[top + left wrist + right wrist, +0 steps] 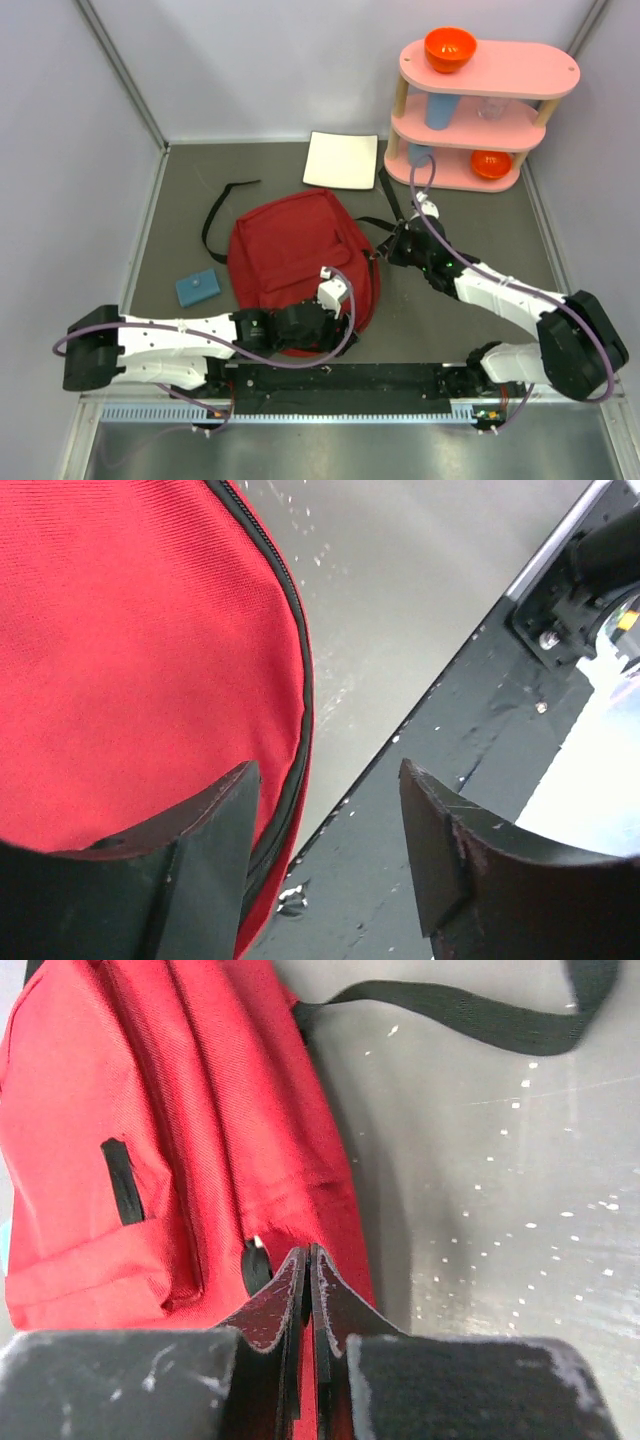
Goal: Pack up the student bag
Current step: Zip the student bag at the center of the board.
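Far-left table [190,180] is open — student bag [285,250] fills the middle, pink shelf [520,68] the far-right corner.

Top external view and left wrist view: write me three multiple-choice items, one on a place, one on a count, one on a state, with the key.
1. Where does the small blue block lie? A. on the table, left of the student bag; B. on top of the bag; C. on the white sheet.
2. How many orange bowls stand on the pink shelf? A. one; B. two; C. four.
3. How do the left fingers stand? A. apart; B. pressed together; C. clamped on a black strap.
Key: 1 A, it sits on the table beside the bag; 2 B, one on the top tier, one on the bottom; 3 A, the left wrist view shows a gap between them.
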Controlling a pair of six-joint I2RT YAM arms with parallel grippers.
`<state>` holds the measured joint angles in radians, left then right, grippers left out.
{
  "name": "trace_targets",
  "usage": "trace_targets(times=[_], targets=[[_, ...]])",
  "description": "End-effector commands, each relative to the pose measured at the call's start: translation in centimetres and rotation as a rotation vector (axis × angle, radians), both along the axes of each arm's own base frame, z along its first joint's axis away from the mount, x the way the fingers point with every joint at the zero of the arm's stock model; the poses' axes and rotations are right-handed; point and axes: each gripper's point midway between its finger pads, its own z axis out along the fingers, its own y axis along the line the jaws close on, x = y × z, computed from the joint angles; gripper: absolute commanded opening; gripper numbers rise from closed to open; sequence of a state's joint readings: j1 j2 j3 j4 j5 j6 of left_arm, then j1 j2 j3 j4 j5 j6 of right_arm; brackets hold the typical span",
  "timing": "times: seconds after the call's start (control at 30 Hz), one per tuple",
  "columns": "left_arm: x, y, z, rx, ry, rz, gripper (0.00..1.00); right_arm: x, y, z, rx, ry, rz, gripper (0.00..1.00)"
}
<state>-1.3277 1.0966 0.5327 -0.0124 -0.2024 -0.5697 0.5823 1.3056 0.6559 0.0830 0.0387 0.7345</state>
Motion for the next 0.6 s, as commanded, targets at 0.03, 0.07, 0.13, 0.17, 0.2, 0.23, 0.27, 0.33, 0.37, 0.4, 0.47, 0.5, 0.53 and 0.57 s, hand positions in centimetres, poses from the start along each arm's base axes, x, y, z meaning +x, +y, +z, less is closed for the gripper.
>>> trace_targets(times=[0.03,0.07,0.13,0.17,0.2,0.23,0.27,0.33,0.37,0.4,0.47,0.5,0.53,0.57], targets=[[1.9,-0.5,6.5,-0.108,-0.111,0.059,0.69,0.0,-3.2,0.5,-0.045,-0.062,-0.095,0.00],[2.3,0.0,6.8,-0.095,-0.127,0.082,0.73,-0.3,-2.9,0.4,-0.042,-0.058,-0.070,0.00],[4.5,1.7,8.3,-0.102,-0.172,0.213,0.78,-0.5,-2.7,0.3,-0.046,-0.049,-0.052,0.00],[5.4,2.7,8.4,-0.085,-0.172,0.262,0.81,-0.6,-2.6,0.4,-0.045,-0.050,-0.045,0.15],[6.3,3.7,8.6,-0.076,-0.187,0.323,0.82,-0.6,-2.6,0.5,-0.047,-0.053,-0.045,0.22],[7.0,4.7,9.1,-0.082,-0.188,0.372,0.82,-0.4,-2.8,0.7,-0.046,-0.061,-0.053,0.28],[7.7,6.1,8.6,-0.053,-0.172,0.433,0.82,-0.3,-2.9,1.0,-0.043,-0.065,-0.060,0.41],[8.5,7.8,8.9,-0.054,-0.181,0.506,0.83,-0.3,-2.9,1.3,-0.016,-0.056,-0.057,0.53],[8.9,8.7,8.4,-0.056,-0.161,0.552,0.84,-0.3,-2.7,1.7,0.000,-0.057,-0.050,0.57],[8.9,9.4,7.8,-0.035,-0.150,0.569,0.84,-0.3,-2.6,1.8,0.011,-0.054,-0.045,0.59],[9.0,10.5,7.3,-0.052,-0.122,0.612,0.84,-0.8,-1.7,2.4,0.044,-0.047,0.006,0.61],[8.9,10.9,7.2,-0.059,-0.114,0.618,0.84,-0.8,-1.2,3.0,0.076,-0.060,0.022,0.61],[8.8,11.1,7.0,-0.063,-0.106,0.617,0.84,-1.6,-0.2,3.2,0.114,-0.049,0.081,0.62],[8.8,11.4,6.5,-0.060,-0.100,0.626,0.84,-1.9,0.2,3.2,0.135,-0.041,0.102,0.63]])
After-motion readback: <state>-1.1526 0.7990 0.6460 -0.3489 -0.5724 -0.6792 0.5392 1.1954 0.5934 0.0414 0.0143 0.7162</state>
